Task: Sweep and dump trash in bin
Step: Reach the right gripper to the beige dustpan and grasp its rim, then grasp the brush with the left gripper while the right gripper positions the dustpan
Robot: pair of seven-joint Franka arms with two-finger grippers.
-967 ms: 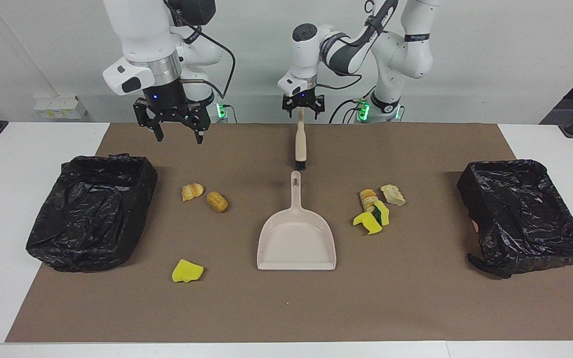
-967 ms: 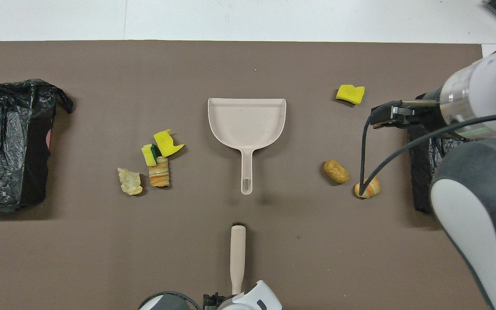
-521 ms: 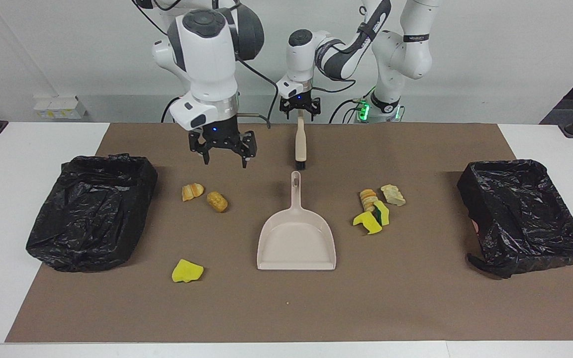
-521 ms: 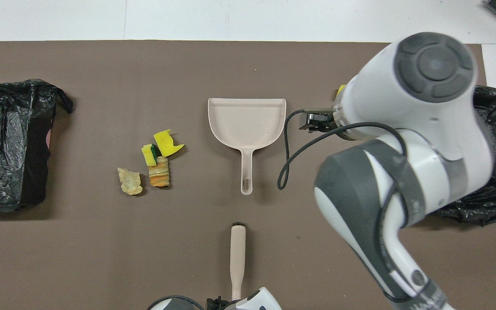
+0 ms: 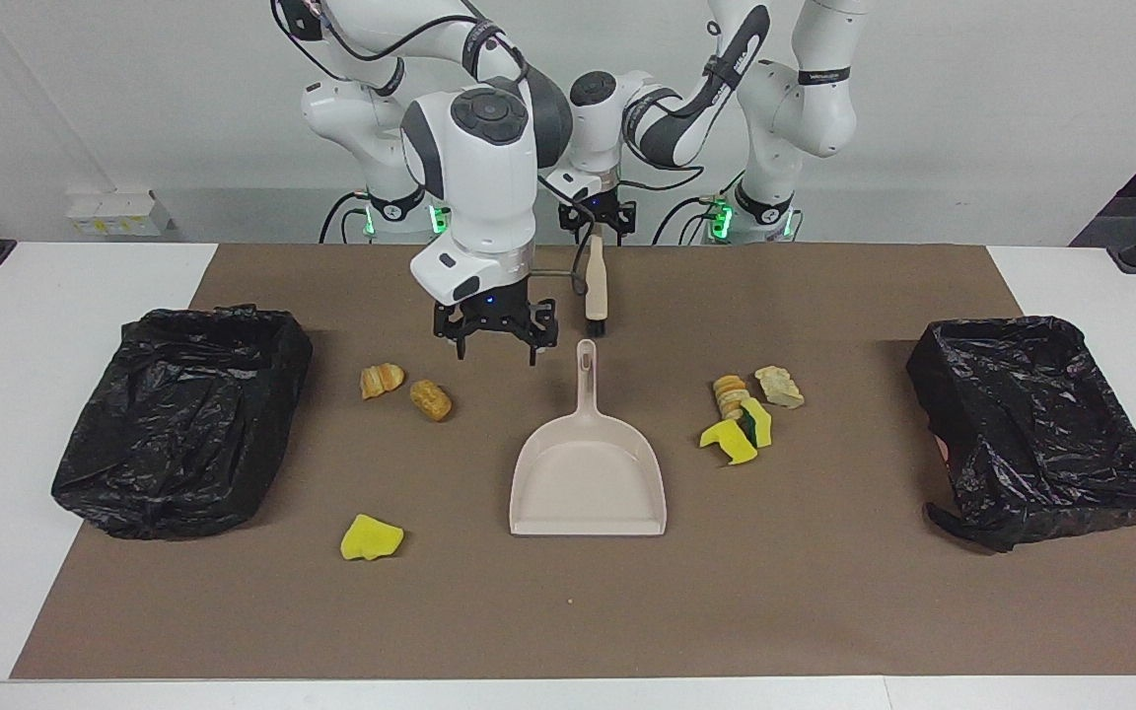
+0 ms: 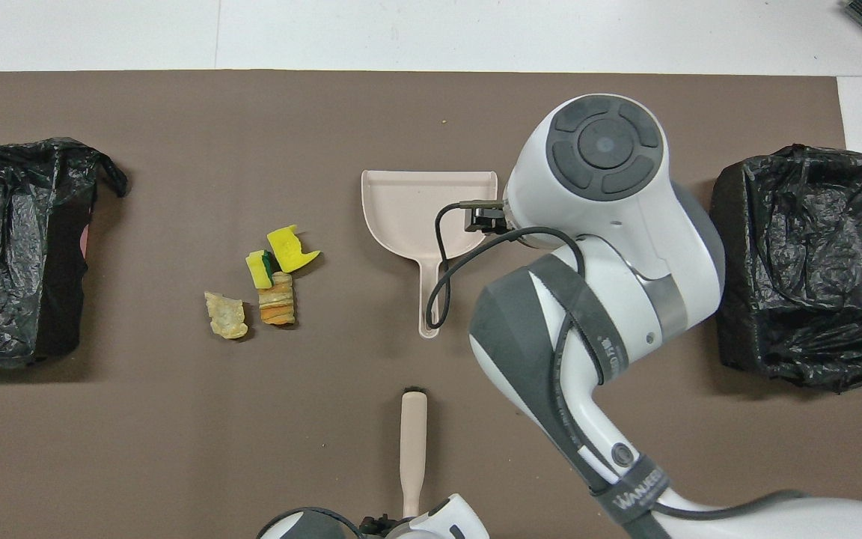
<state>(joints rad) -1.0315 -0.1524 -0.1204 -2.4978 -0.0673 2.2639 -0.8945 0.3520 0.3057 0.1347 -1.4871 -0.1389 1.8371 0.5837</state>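
The trash lies in two groups on the brown mat. Two tan bread lumps (image 5: 382, 380) (image 5: 430, 399) and a yellow sponge piece (image 5: 371, 537) lie toward the right arm's end. A bread roll (image 5: 729, 392), a pale lump (image 5: 778, 387) and yellow-green sponge pieces (image 5: 731, 441) (image 6: 281, 251) lie toward the left arm's end. The beige dustpan (image 5: 588, 473) (image 6: 408, 206) lies mid-mat. My right gripper (image 5: 496, 345) is open and empty, well above the mat beside the dustpan's handle. My left gripper (image 5: 596, 219) is at the robot-side end of the brush (image 5: 596, 286) (image 6: 413, 442).
Two bins lined with black bags stand at the mat's ends, one at the right arm's end (image 5: 178, 424) (image 6: 798, 262) and one at the left arm's end (image 5: 1036, 424) (image 6: 12, 247). In the overhead view the right arm covers the bread lumps and the single sponge.
My right arm has swung from near its bin toward the middle and come down beside the dustpan's handle. The left gripper and the brush have hardly moved.
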